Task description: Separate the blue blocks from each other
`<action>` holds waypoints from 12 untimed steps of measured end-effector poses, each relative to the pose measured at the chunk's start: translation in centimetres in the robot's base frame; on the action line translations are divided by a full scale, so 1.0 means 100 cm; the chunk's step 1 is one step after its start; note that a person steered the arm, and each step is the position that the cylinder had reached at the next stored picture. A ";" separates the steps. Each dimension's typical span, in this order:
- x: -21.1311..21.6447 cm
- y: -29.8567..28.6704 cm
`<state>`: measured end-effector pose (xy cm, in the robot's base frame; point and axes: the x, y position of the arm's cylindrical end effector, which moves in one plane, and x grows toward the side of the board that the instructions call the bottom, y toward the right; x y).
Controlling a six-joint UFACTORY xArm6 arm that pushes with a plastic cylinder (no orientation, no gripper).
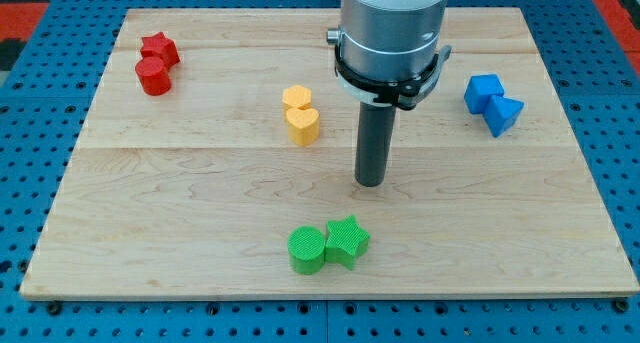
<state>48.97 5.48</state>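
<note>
We have no jaws to open or shut and hold nothing: our arm ends in a straight dark rod, and my tip [371, 182] rests on the pale wooden table top [180, 213] near its middle. The two blue blocks lie toward the view's right and somewhat toward its top from my tip, well apart from it. The blue plastic cube-like block [483, 91] sits to the left, and the blue plastic wedge-shaped block [504, 114] touches it on its lower right, so the pair's long axis slants down to the right. That slant is what the coming move turns on: we judge the seam between them must be entered from the side, across the axis. Between my tip and the pair the board shows nothing in the way. The yellow pair [299, 114] stands just to the left of the rod, the green pair [328, 245] below it
</note>
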 end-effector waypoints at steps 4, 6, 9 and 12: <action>-0.057 0.259; -0.094 0.152; -0.103 0.224; -0.158 0.066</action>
<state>33.16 12.04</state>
